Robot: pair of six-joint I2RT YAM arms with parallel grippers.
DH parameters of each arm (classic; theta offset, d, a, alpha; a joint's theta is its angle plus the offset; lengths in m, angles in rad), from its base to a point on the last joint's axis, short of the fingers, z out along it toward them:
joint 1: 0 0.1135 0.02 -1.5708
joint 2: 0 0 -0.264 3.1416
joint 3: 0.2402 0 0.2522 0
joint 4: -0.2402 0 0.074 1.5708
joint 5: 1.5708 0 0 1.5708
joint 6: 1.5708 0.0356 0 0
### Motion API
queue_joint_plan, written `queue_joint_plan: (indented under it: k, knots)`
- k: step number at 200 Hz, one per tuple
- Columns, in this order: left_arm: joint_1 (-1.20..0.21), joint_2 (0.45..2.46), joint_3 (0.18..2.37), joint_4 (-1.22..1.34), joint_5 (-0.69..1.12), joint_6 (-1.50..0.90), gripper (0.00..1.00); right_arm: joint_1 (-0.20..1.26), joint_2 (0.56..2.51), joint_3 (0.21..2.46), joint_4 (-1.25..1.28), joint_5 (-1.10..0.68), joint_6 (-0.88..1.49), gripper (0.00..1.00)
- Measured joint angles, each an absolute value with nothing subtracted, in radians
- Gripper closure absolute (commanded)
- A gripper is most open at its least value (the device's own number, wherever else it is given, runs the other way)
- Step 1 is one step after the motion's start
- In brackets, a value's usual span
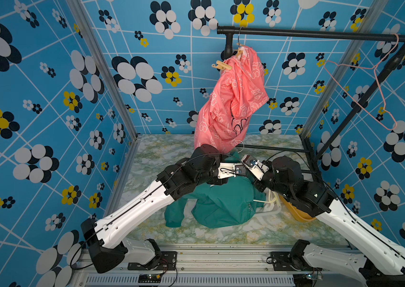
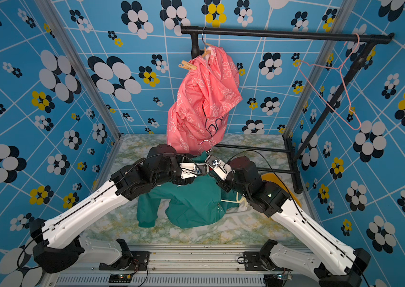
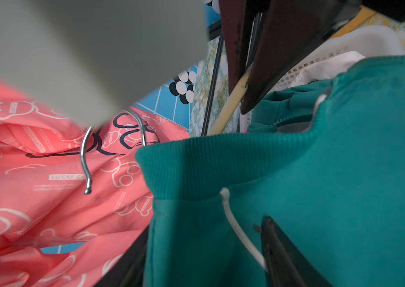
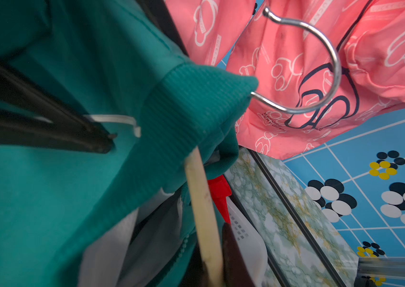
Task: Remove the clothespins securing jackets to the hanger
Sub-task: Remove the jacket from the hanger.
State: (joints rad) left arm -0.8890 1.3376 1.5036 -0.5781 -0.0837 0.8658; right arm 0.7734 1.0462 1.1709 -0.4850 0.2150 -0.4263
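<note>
One tan clothespin (image 3: 226, 109) is clamped in right gripper (image 3: 242, 94), long axis in line w/ the fingers (image 3: 271, 62), free tip toward ribbed collar of teal jacket (image 1: 223, 206) on table (image 1: 221, 236). Fingers (image 3: 283, 248) of left gripper (image 3: 206, 225) seem apart, teal cloth btw them, white drawstring (image 3: 236, 223) beside one. Pink jacket (image 1: 233, 99) and metal hanger hook (image 4: 337, 67) are close behind the collar.

A robot test cell: flower-print panels (image 1: 47, 124) on an aluminium frame (image 1: 115, 94) enclose a marbled tabletop (image 1: 221, 233) and garment rail (image 1: 320, 34) beyond the arms (image 1: 134, 213).
</note>
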Motion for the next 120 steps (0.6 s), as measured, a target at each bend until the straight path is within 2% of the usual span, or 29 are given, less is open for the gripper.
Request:
queue_joint_plan:
  k: [31,62,102,120]
  knots:
    - [-0.843,1.264,1.493,-0.538,-0.130,0.781,0.23,0.760,1.072,1.170,-0.487,0.298,-0.426,0.99]
    - [-0.835,1.180,1.489,-0.525,-0.137,0.736,0.23,0.757,1.122,1.170,-0.489,0.350,-0.426,1.00]
    - [-0.832,1.191,1.469,-0.505,-0.085,0.634,0.35,0.757,1.126,1.171,-0.484,0.369,-0.423,1.00]
    - [-0.833,1.222,1.436,-0.459,-0.037,0.521,0.36,0.754,1.127,1.171,-0.484,0.369,-0.414,1.00]
